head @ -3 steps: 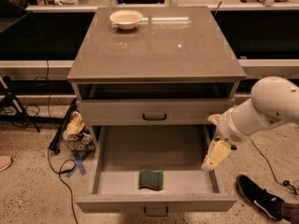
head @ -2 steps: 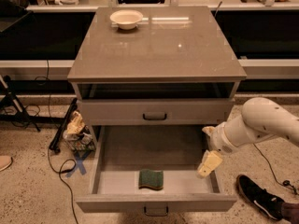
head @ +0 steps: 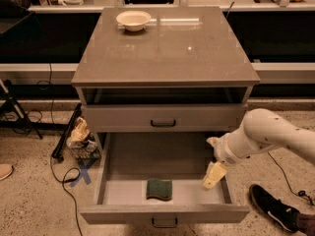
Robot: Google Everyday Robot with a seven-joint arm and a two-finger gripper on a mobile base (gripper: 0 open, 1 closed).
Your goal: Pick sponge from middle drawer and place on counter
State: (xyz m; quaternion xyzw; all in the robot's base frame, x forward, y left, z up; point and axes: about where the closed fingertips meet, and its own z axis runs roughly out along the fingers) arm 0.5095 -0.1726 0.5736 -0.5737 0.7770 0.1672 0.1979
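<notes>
The sponge (head: 159, 189), dark green face up, lies on the grey floor of the open middle drawer (head: 123, 192), near its front, slightly left of centre. My gripper (head: 213, 176) hangs from the white arm on the right, over the drawer's right part, about a hand's width right of the sponge and apart from it. The counter (head: 167, 48) is the glossy grey-brown top of the cabinet above.
A cream round bowl (head: 133, 19) stands at the counter's far left. The upper drawer front (head: 163, 118) is closed. A small basket of items (head: 81, 139) and cables lie on the floor at left. A black shoe (head: 273, 208) is at lower right.
My arm and gripper have moved left and down, from the drawer's right edge to over its right interior, closer to the sponge. The sponge has not moved.
</notes>
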